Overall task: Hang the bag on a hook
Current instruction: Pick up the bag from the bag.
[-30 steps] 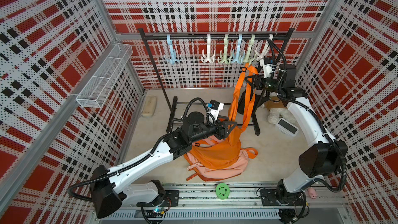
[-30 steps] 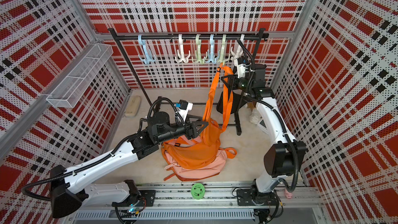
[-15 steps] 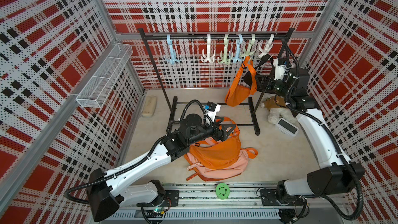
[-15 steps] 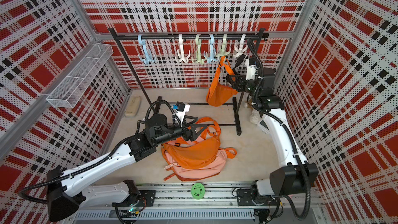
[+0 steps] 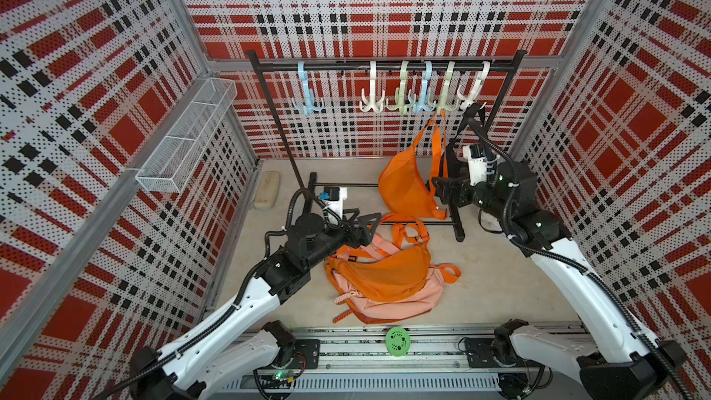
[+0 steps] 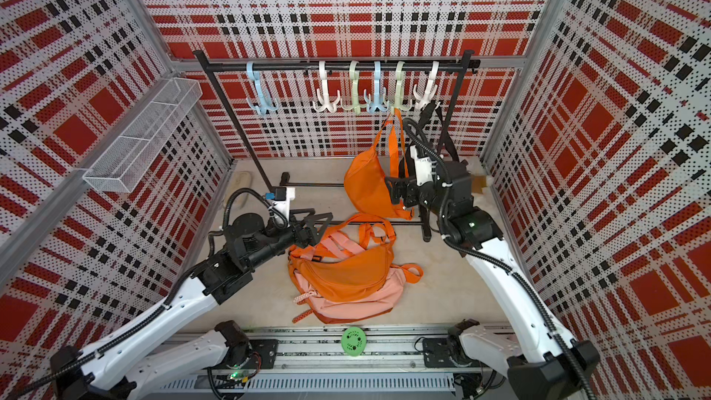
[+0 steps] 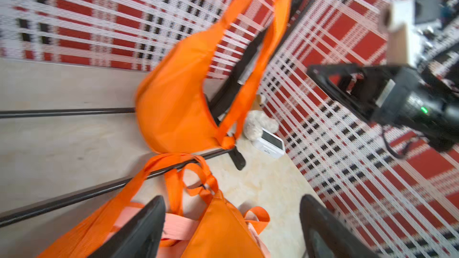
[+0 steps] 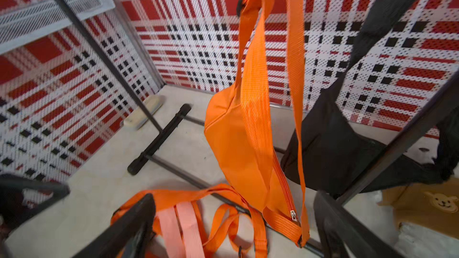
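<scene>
An orange sling bag (image 5: 404, 190) (image 6: 365, 186) hangs by its strap from a pale green hook (image 5: 446, 88) (image 6: 398, 86) on the black rail (image 5: 338, 67). My right gripper (image 5: 438, 190) (image 6: 392, 190) stands open just to the right of the bag's body, holding nothing. In the right wrist view the bag (image 8: 238, 140) dangles free ahead of that gripper (image 8: 236, 229). My left gripper (image 5: 365, 225) (image 6: 319, 221) (image 7: 231, 229) is open, high above a second orange bag (image 5: 384, 271) (image 7: 223, 234) lying on the floor. The hanging bag (image 7: 173, 110) is blurred in the left wrist view.
The floor bag lies on a pink backpack (image 5: 396, 302). A black bag (image 8: 335, 145) hangs at the rack's right end. Several other hooks (image 5: 371, 90) line the rail. A wire basket (image 5: 184, 140) is on the left wall. A white device (image 7: 269, 143) and plush toy (image 7: 258, 122) sit by the rack foot.
Both grippers opened and let go of the orange bag, which swung up to hang from the green hook. The right gripper moved back from the hooks; the left drew back.
</scene>
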{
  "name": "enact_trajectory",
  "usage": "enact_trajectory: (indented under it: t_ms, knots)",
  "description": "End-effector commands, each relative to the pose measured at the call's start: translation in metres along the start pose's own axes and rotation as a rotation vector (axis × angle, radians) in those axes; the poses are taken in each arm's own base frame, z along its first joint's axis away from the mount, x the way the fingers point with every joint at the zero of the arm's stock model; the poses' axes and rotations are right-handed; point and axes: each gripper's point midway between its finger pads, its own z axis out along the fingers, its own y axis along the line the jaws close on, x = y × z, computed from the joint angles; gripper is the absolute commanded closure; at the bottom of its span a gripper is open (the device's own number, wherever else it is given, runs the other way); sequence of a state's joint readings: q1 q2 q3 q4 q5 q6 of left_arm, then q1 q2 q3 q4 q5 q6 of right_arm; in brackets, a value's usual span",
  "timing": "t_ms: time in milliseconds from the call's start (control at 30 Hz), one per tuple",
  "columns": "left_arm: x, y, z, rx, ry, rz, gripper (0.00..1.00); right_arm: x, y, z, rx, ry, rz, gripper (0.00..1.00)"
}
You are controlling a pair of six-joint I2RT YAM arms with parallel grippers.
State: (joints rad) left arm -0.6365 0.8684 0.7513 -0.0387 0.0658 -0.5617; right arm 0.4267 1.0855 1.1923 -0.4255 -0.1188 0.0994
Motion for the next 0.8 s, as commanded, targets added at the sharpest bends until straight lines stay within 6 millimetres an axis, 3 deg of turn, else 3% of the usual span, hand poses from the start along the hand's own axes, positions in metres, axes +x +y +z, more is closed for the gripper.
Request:
enact_trajectory:
  t_ms: [0, 167, 300, 500, 767]
  knots:
    - [-0.005, 0.039, -0.024, -0.120, -0.057, -0.142, 0.13, 0.042, 0.031, -0.012, -0.076, 0.098, -0.104, 0.00]
    - [-0.007, 0.083, -0.065, -0.243, -0.138, -0.247, 0.12, 0.109, 0.098, -0.026, -0.298, 0.300, -0.179, 0.00]
    - [-0.010, 0.103, -0.091, -0.296, -0.220, -0.312, 0.12, 0.155, 0.137, -0.031, -0.367, 0.469, -0.299, 0.00]
    - [-0.013, 0.110, -0.109, -0.289, -0.295, -0.359, 0.12, 0.212, 0.165, -0.020, -0.396, 0.712, -0.431, 0.00]
    - [-0.020, 0.100, -0.121, -0.279, -0.312, -0.313, 0.11, 0.243, 0.186, -0.010, -0.438, 0.798, -0.471, 0.00]
